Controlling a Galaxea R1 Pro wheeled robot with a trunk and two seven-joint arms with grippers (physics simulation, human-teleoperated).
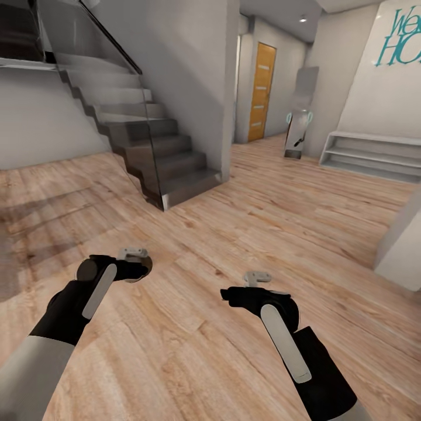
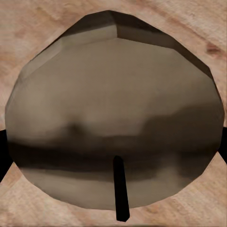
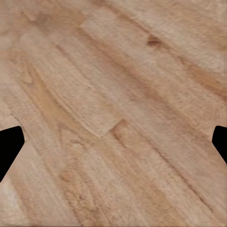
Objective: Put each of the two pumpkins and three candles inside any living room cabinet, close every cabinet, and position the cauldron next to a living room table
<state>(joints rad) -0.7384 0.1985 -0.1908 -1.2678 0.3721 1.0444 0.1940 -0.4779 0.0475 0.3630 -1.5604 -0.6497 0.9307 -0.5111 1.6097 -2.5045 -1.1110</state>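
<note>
My left gripper [image 1: 138, 270], lower left of the frame, pinches a candle [image 2: 113, 123] for carrying to a cabinet, while my right gripper [image 1: 257, 285], lower centre, hangs spread and empty over the wooden floor [image 1: 234, 234].

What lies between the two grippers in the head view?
Only bare wooden floor lies between the left gripper, shut on a tan-brown candle, and the open right gripper.

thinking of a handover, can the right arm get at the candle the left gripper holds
Probably yes: the right gripper hangs open and empty beside the left gripper, with just floor between them. The left jaws cover part of the candle.
</note>
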